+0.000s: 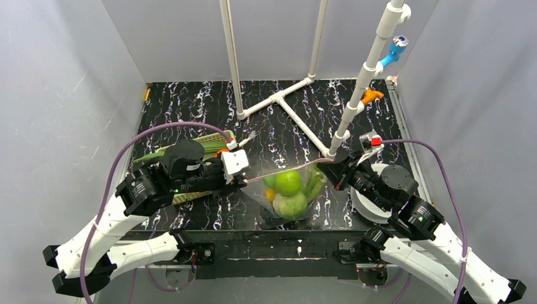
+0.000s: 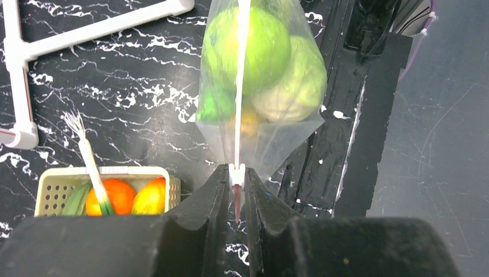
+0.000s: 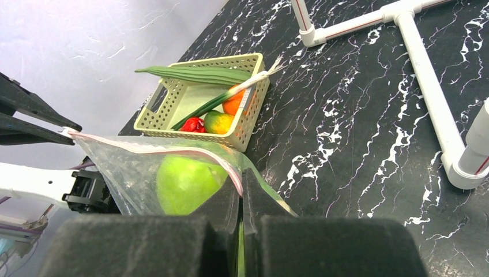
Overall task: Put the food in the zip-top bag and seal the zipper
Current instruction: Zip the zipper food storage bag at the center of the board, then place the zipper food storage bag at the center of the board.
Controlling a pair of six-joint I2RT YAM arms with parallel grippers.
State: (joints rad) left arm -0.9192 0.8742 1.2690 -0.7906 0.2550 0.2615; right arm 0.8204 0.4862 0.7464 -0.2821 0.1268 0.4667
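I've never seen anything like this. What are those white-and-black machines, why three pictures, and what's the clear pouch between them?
They are two robot arms bolted at the near edge of a black marbled table. The wide picture looks down from above and behind them. The other two come from a small camera on each wrist, so the arm's own black fingers fill the bottom. The left gripper and right gripper each pinch one end of a clear zip-top bag, stretching its pinkish zipper between them. Inside are a green apple and other green and yellow food. A basket nearby holds a leek and orange, yellow and red pieces.
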